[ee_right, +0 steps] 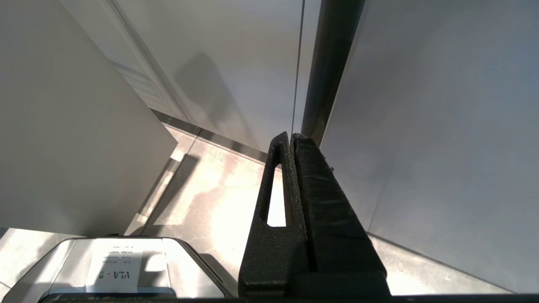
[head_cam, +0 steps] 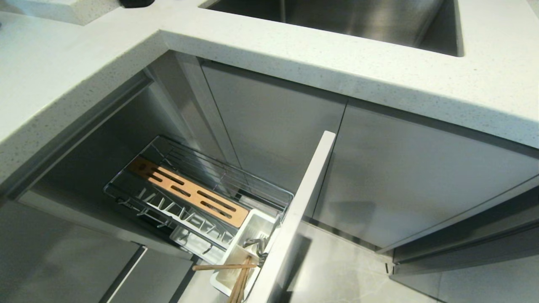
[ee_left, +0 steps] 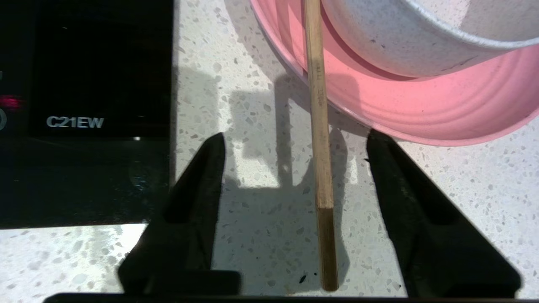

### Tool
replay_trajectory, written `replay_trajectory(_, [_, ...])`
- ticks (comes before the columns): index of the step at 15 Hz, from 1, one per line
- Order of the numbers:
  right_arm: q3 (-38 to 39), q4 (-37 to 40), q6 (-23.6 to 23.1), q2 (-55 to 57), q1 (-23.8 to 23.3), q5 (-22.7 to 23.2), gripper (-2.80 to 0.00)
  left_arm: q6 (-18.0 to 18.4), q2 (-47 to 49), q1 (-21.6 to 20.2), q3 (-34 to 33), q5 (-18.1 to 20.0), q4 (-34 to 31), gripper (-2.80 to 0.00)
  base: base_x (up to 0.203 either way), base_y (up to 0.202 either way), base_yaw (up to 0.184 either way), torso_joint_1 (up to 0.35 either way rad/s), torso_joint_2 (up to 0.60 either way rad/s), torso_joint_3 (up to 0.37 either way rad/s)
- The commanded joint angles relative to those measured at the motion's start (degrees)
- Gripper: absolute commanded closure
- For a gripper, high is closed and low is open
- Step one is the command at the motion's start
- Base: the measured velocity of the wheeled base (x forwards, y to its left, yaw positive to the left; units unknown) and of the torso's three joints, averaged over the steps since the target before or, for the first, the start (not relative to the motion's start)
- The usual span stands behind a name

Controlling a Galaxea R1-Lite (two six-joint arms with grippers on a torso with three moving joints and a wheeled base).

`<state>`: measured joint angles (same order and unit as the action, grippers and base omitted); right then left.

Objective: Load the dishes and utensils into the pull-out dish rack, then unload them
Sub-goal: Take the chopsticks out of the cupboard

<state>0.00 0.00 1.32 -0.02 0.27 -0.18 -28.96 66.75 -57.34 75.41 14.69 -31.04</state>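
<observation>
In your left wrist view, the left gripper is released, its jaws wide apart over the speckled counter. One chopstick lies between them, its far end resting on the pink plate, upper right, with the white bowl inside. Your right gripper is clenched by the cabinet doors. The dish rack stands pulled out at lower centre of the head view, with chopsticks and a spoon in its caddy.

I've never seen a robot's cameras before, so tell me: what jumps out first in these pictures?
Probably the pull-out dish rack, drawn out of the cabinet under the white countertop, with chopsticks sticking out of its white caddy. Up on the counter, the left gripper stands open astride one wooden chopstick, which leans on a pink plate holding a white bowl. The right gripper hangs shut beside the cabinet fronts.
</observation>
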Motion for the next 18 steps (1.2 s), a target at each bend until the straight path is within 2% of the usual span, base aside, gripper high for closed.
replay_trajectory(1, [0.09, 0.0, 0.0, 0.02, 0.0, 0.01, 0.0, -0.13, -0.92, -0.65, 0.0, -0.08, -0.16, -2.8, 0.0, 0.0, 0.0, 0.0, 0.0, 0.0])
replay_trajectory(8, [0.09, 0.0, 0.0, 0.02, 0.0, 0.01, 0.0, -0.12, -6.19, -0.72, -0.11, -0.45, 0.74, -2.8, 0.0, 0.0, 0.0, 0.0, 0.0, 0.0])
replay_trajectory(10, [0.09, 0.0, 0.0, 0.02, 0.08, 0.01, 0.0, -1.41, -8.68, -0.03, -0.27, -0.53, 3.81, -2.8, 0.0, 0.0, 0.0, 0.0, 0.0, 0.0])
replay_trajectory(11, [0.09, 0.0, 0.0, 0.02, 0.07, 0.01, 0.0, -3.0, -10.03, 0.91, -0.63, -1.02, 6.75, 0.0, 0.0, 0.0, 0.0, 0.0, 0.0, 0.0])
replay_trajectory(12, [0.09, 0.0, 0.0, 0.02, 0.0, 0.01, 0.0, -4.41, -11.38, 2.64, -0.81, -2.49, 10.57, 0.0, 0.0, 0.0, 0.0, 0.0, 0.0, 0.0])
replay_trajectory(13, [0.09, 0.0, 0.0, 0.02, 0.0, 0.01, 0.0, -5.9, -12.63, 5.39, -0.85, -5.7, 13.59, 0.0, 0.0, 0.0, 0.0, 0.0, 0.0, 0.0])
replay_trajectory(15, [0.09, -0.08, 0.0, 0.02, 0.0, 0.01, 0.0, -6.96, -14.29, 11.81, -0.28, -10.71, 18.49, 0.0, 0.0, 0.0, 0.0, 0.0, 0.0, 0.0])
replay_trajectory(18, [0.09, 0.0, 0.0, 0.02, 0.06, 0.01, 0.0, -6.78, -15.61, 25.97, 3.19, -12.77, 21.24, 0.0, 0.0, 0.0, 0.0, 0.0, 0.0, 0.0])
